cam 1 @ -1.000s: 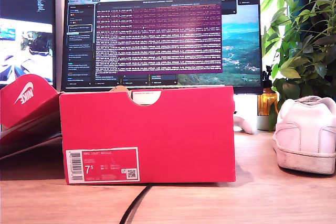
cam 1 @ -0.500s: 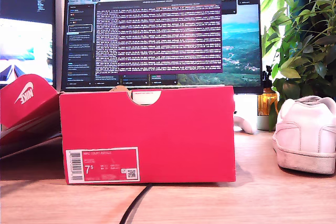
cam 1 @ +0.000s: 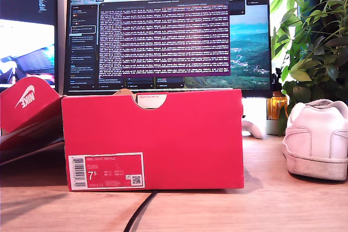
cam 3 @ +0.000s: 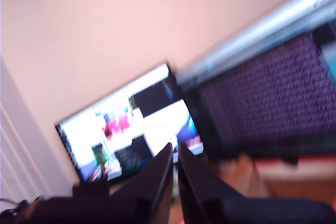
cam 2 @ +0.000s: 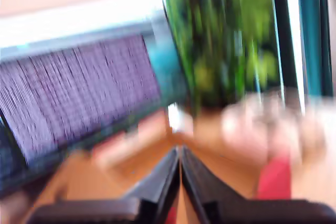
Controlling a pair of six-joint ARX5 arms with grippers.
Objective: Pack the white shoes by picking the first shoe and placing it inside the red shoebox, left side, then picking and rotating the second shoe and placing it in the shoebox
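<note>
Exterior view | red shoebox [cam 1: 163, 134] matte cardboard, half-round notch | white shoe [cam 1: 315, 139] scuffed sole

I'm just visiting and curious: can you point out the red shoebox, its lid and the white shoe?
red shoebox [cam 1: 179, 129], exterior view, on its front wall.
lid [cam 1: 24, 101], exterior view, near its white swoosh.
white shoe [cam 1: 318, 134], exterior view, on its heel.
</note>
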